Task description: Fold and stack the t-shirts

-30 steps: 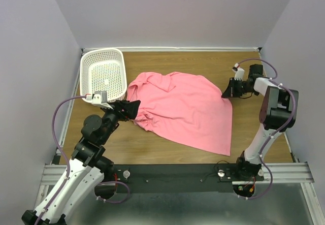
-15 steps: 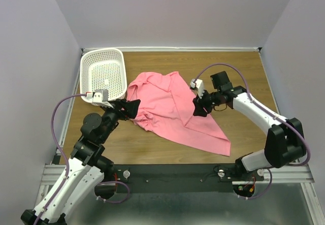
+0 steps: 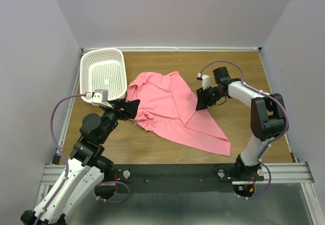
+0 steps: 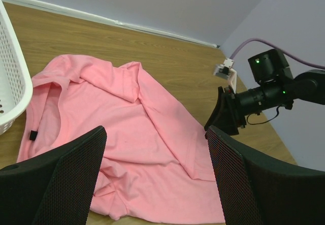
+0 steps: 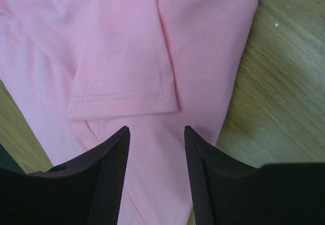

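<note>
Across the middle of the wooden table (image 3: 244,72) lies the salmon-pink t-shirt (image 3: 167,108), rumpled, with its right side folded over itself along a diagonal crease. Its upper left edge sits just beside the white perforated basket (image 3: 101,51) in the far left corner. At the shirt's left edge, the left gripper (image 3: 134,106) hovers with its fingers spread wide, holding nothing. At the right edge, the right gripper (image 3: 201,103) hangs just above the folded cloth, fingers moderately parted and empty, a stitched sleeve hem (image 5: 122,100) lying flat below them. A small dark label (image 4: 33,134) shows inside the collar.
</note>
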Controlling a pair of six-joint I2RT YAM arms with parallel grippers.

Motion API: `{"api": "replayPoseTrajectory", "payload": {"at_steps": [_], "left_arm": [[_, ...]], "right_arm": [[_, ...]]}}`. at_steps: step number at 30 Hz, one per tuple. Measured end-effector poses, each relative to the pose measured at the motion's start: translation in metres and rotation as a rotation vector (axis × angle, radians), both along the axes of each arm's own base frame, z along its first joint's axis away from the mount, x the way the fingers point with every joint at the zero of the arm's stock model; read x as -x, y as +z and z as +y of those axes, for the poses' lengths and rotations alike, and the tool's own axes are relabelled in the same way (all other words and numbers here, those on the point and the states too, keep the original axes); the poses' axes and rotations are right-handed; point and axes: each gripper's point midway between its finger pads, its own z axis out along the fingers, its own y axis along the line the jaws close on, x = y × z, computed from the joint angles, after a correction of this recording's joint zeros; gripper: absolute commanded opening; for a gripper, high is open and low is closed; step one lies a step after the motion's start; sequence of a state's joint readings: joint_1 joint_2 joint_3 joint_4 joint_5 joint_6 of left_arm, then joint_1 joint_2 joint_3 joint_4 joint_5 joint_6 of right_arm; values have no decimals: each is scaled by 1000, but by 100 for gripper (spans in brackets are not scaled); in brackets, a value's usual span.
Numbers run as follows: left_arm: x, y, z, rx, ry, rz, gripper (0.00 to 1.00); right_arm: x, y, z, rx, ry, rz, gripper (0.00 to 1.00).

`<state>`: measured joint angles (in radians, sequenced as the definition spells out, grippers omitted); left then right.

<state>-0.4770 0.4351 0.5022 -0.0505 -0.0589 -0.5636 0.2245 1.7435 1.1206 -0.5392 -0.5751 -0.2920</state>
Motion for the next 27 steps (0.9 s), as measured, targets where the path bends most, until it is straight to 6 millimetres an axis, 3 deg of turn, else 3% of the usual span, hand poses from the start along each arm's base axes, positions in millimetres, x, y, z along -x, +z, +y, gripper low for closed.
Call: {"api": "replayPoseTrajectory", "payload": {"at_steps": [3,9,16,19,25,27], "left_arm": [[0,1,0,-1,0,-3,88],[0,1,0,-5,0,-5,88],[-1,0,0,-9,-1,-3,88],[-1,-1,0,-11,-1,-3,88],[0,-1,-1,-13,-6,-5,88],[0,0,-1,-13,-7,-5,88]], "right_arm": [[-5,-12,3,-6,-26,54,53],[-15,-13,11,-36,-43,70,51],[-11,-24,16,-40,-42,116,48],[-10,-27,19,-39,-39,127,43],[-10,-26,22,-38,-40,128,1],[-11,-27,22,-30,-45,126,1]]}}
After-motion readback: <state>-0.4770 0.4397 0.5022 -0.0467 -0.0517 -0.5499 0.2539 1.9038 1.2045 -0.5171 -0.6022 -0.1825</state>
